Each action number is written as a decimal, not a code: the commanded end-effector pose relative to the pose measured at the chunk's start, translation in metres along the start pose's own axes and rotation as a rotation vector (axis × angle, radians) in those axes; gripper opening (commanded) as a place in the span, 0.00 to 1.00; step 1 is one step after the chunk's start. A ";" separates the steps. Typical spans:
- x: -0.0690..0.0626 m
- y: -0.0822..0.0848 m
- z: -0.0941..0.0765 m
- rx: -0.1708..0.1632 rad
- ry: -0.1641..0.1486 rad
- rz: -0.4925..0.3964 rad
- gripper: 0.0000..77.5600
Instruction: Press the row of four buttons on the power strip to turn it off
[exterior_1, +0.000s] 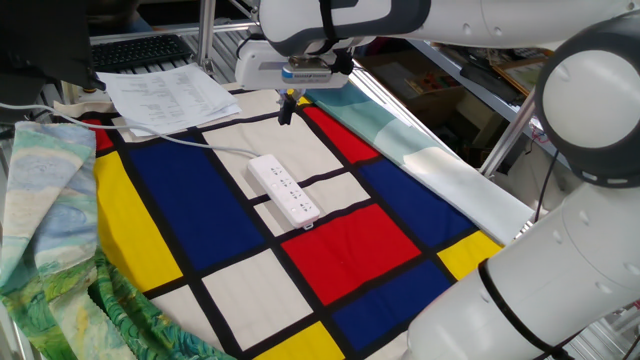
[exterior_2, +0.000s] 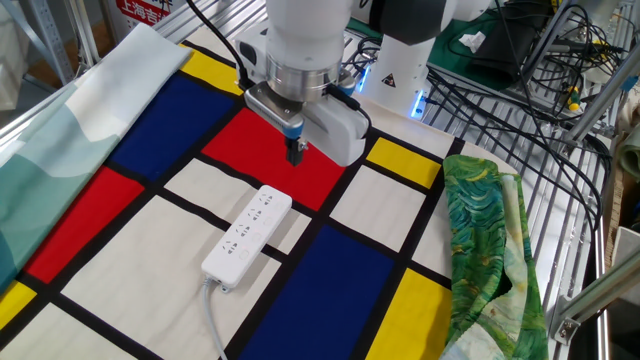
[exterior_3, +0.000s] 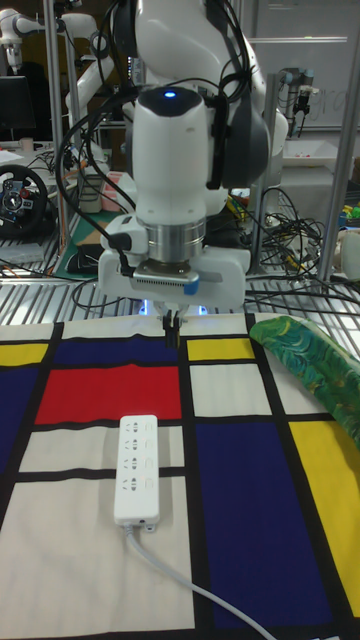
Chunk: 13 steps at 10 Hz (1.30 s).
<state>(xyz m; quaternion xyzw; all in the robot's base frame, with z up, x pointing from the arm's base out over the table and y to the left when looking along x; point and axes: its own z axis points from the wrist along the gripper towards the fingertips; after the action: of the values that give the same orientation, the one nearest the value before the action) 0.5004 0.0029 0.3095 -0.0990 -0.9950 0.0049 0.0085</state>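
While the gripper (exterior_2: 297, 157) hangs above the red panel of the checked cloth (exterior_2: 330, 270), I see its fingertips pressed together, gripping nothing. In the tall fixed view the power strip (exterior_3: 138, 468) lies flat on a white panel at six o'clock from it, well apart. Its cable (exterior_3: 190, 587) trails off toward five o'clock. I can make out the four buttons.

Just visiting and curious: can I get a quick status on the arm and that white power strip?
Gripper above the cloth, clear of the power strip, fingers together. Strip flat on the checked cloth, untouched. Nothing between them.
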 end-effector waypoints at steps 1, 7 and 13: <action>-0.001 0.000 -0.002 -0.002 -0.029 0.017 0.00; -0.001 0.000 -0.002 -0.005 -0.003 0.082 0.00; -0.009 0.001 0.003 0.023 -0.010 0.043 0.00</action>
<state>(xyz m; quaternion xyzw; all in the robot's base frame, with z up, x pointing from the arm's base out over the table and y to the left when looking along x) 0.5034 0.0020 0.3083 -0.1270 -0.9918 0.0075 0.0093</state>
